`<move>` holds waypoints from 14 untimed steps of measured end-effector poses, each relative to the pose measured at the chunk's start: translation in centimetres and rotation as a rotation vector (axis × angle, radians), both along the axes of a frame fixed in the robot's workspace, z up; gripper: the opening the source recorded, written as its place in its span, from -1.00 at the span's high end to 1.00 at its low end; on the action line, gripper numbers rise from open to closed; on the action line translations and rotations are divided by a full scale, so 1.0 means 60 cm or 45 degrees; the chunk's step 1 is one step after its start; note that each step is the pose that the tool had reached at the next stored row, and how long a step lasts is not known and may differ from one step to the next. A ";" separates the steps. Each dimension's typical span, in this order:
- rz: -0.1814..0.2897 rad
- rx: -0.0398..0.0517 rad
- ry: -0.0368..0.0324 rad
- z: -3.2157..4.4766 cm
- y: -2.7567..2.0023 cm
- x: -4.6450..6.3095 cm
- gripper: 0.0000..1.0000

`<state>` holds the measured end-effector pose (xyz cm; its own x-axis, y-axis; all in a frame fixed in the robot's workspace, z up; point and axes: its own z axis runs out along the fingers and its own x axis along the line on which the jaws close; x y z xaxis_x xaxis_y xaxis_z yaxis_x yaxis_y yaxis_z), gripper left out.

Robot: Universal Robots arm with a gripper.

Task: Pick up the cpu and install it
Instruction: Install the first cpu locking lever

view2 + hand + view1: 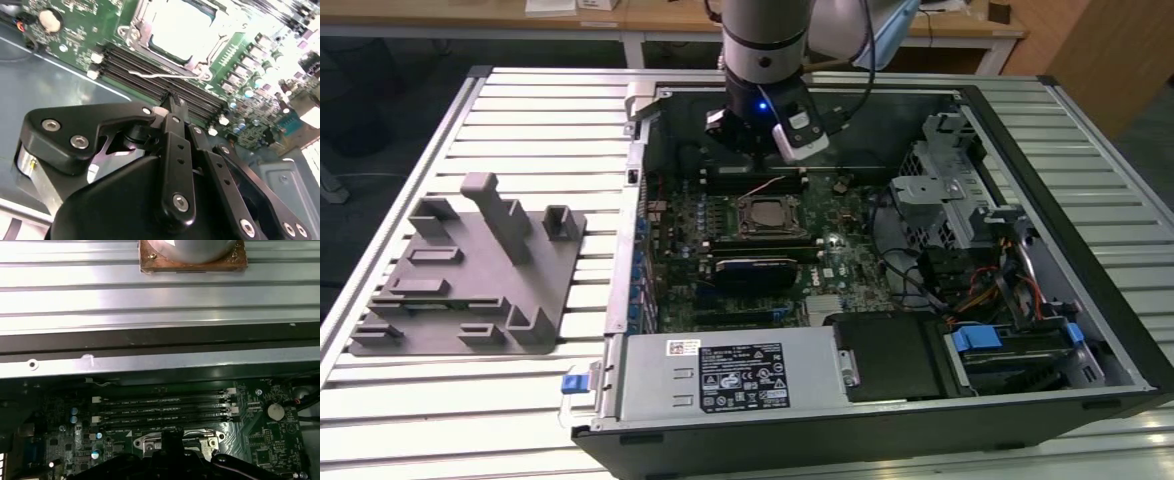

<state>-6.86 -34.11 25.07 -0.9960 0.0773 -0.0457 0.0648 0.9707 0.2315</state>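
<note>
Computer case (907, 115): open, holds the motherboard (847, 265).
Cpu (765, 215): seated in the motherboard's socket.
Gripper (750, 160): fingers pressed together, nothing held, above the memory slots (160, 407) beside the socket.

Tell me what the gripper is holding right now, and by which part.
Nothing, as far as shows: the gripper is shut and empty above the memory slots, while the chip sits in its socket.

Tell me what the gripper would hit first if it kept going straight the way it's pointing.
Probably the black memory slots beside the cpu. In the second wrist view the gripper points at them, though depth is hard to judge.
</note>
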 end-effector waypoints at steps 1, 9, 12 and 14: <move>0.000 -0.001 0.0000 0.000 0.0000 0.002 0.79; 0.000 -0.002 0.0000 0.000 0.0000 0.004 0.79; 0.000 -0.009 -0.0019 -0.001 0.0000 0.004 0.79; -0.001 -0.014 -0.0082 -0.002 0.0000 0.004 0.79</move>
<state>-6.63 -34.11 24.93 -0.9956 0.0775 -0.0530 0.0639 0.9732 0.2210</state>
